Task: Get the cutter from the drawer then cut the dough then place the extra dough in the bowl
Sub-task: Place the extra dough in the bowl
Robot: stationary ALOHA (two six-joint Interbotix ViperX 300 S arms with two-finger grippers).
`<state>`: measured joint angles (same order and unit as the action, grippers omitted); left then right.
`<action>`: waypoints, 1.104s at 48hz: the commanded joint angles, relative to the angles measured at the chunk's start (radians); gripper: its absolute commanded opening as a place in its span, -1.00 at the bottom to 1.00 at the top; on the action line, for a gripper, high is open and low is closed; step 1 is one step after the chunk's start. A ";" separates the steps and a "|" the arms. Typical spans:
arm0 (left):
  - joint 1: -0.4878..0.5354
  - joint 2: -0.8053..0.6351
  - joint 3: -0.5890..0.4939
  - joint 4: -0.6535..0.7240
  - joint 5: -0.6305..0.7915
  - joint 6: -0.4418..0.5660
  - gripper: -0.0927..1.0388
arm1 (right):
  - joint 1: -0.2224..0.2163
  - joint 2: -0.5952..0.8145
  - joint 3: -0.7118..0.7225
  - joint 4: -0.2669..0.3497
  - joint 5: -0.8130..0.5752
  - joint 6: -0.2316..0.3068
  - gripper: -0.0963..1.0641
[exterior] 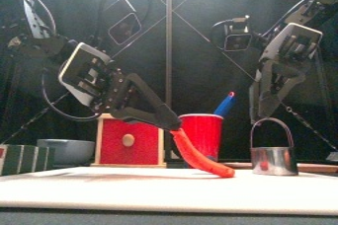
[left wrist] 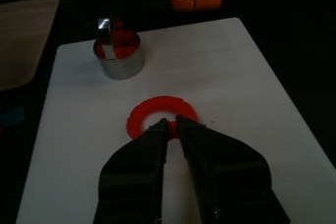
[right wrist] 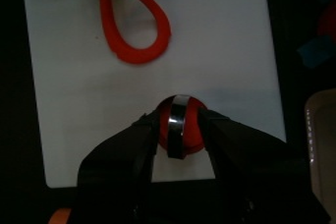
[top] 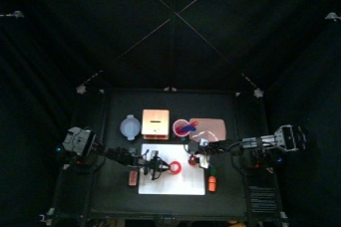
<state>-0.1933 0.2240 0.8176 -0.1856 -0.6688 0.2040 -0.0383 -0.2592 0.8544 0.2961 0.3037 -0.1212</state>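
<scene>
Dough (exterior: 199,157), a red ring, hangs over the middle of the white board (exterior: 132,185) from the left gripper (left wrist: 174,127), whose jaws we see pinched together on its rim, its low end down on the board. To its right the cutter (exterior: 274,158) stands upright on the board with a red disc (right wrist: 192,138) inside, and the right gripper (right wrist: 180,118) hangs over it, jaws apart. Farther back we see the box (exterior: 128,140) at left with the bowl (exterior: 66,150) beside it, and a red cup (exterior: 201,130) holding a blue knife (exterior: 227,101).
</scene>
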 commanded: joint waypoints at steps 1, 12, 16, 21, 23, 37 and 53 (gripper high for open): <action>-0.009 -0.038 -0.003 0.014 -0.009 0.002 0.26 | -0.003 -0.020 -0.018 0.005 -0.015 -0.002 0.47; -0.012 -0.055 0.009 0.025 -0.009 -0.002 0.47 | -0.003 -0.015 -0.020 0.017 -0.032 -0.002 0.47; -0.014 -0.058 0.012 0.020 -0.009 -0.003 0.54 | -0.003 -0.015 -0.020 0.025 -0.035 -0.002 0.47; -0.014 -0.067 0.015 0.009 -0.009 -0.003 0.54 | -0.003 -0.015 -0.020 0.028 -0.035 -0.002 0.47; -0.012 -0.069 0.017 0.002 -0.009 -0.003 0.54 | -0.003 -0.015 -0.020 0.029 -0.035 -0.002 0.47; 0.058 0.009 -0.023 -0.040 -0.003 0.003 0.54 | -0.003 -0.008 -0.023 0.029 -0.071 -0.003 0.47; 0.094 0.107 -0.141 -0.015 0.156 0.058 0.54 | -0.003 -0.003 -0.017 0.021 -0.098 -0.005 0.47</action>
<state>-0.1028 0.3390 0.7102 -0.2040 -0.5599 0.2608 -0.0383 -0.2500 0.8529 0.3160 0.2163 -0.1243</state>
